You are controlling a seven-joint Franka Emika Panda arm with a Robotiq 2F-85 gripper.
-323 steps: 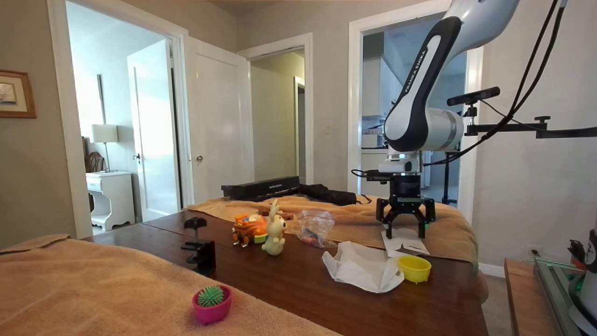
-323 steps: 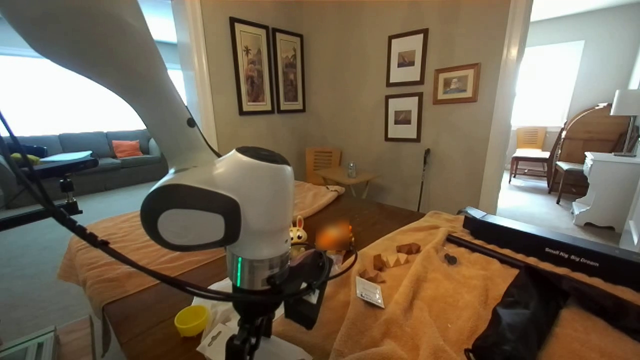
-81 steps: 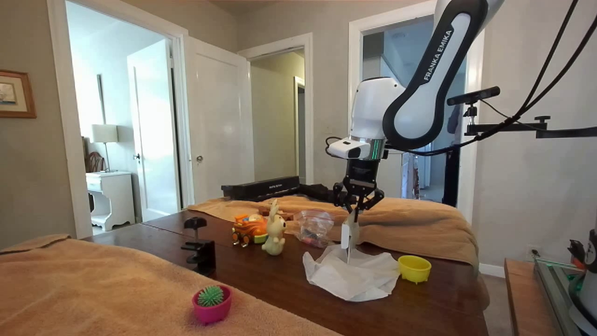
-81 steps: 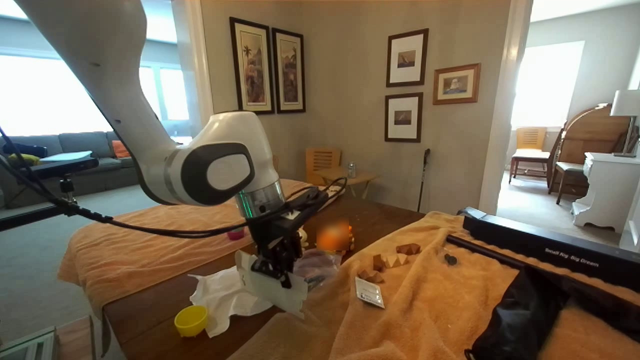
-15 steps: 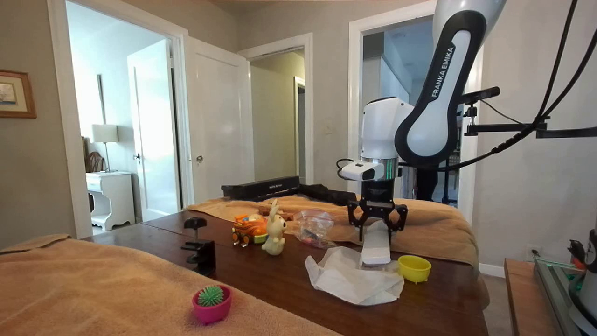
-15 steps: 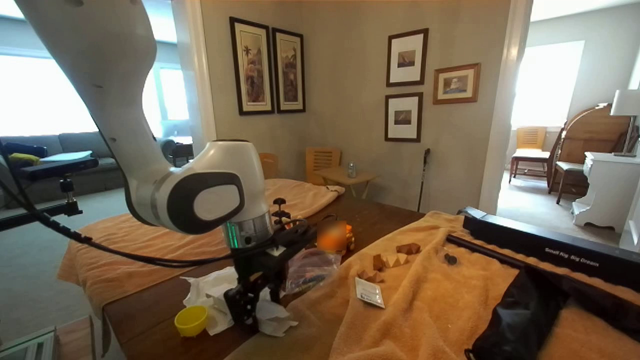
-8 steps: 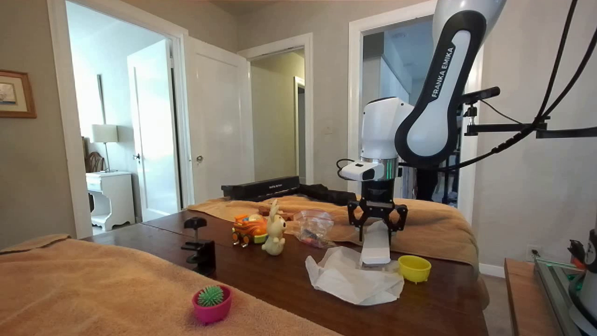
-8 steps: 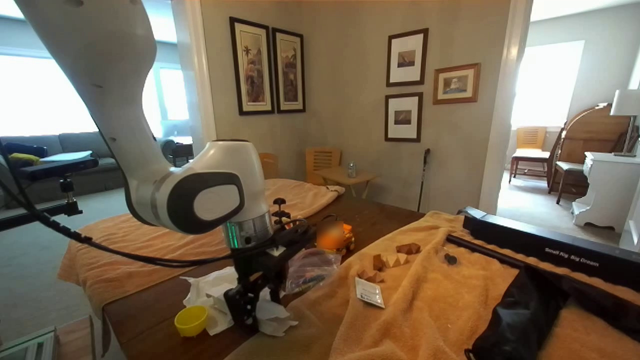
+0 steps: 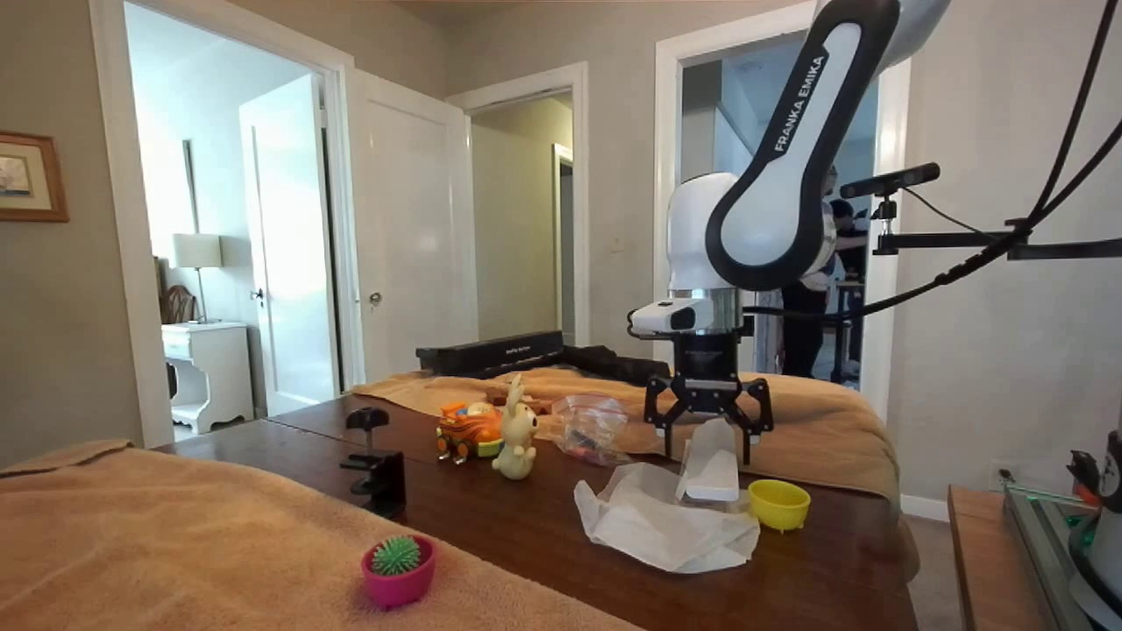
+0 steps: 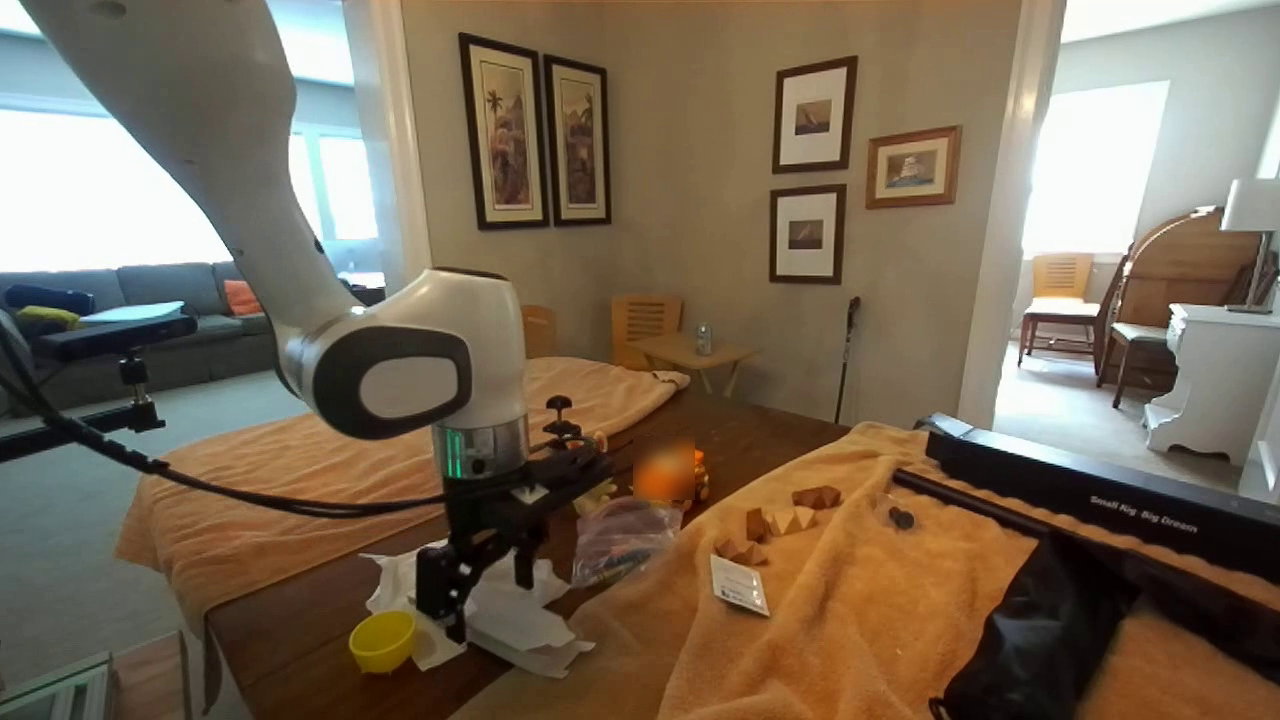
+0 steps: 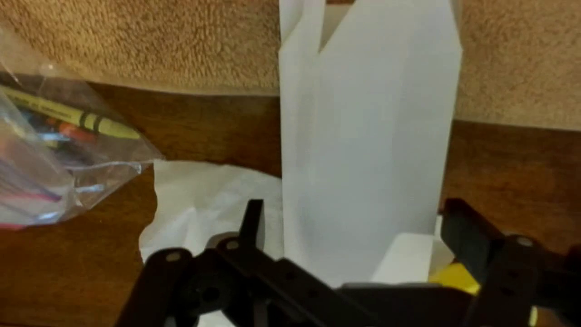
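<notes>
The gripper (image 9: 708, 449), its fingers (image 11: 467, 236) spread apart and holding nothing, stands over a white box (image 11: 363, 150) that lies beneath their gap, partly over crumpled white paper (image 9: 649, 535) on the tabletop (image 9: 526, 526), long axis roughly square to the fingers' line.

Below the silver metal wrist (image 9: 727, 312), the black two-fingered gripper (image 9: 707, 457) points straight down, jaws spread wide, with the white-and-black arm (image 9: 776, 215) bent above.

The gripper (image 11: 354, 213) has its dark fingers (image 11: 251, 222) parted on either side of a folded white carton (image 11: 367, 136) overlapping crumpled white paper (image 11: 213, 200) near a clear bag (image 11: 109, 181) holding a yellow crayon (image 11: 63, 111), above a brown tabletop (image 11: 218, 129) and tan towel (image 11: 195, 45).
</notes>
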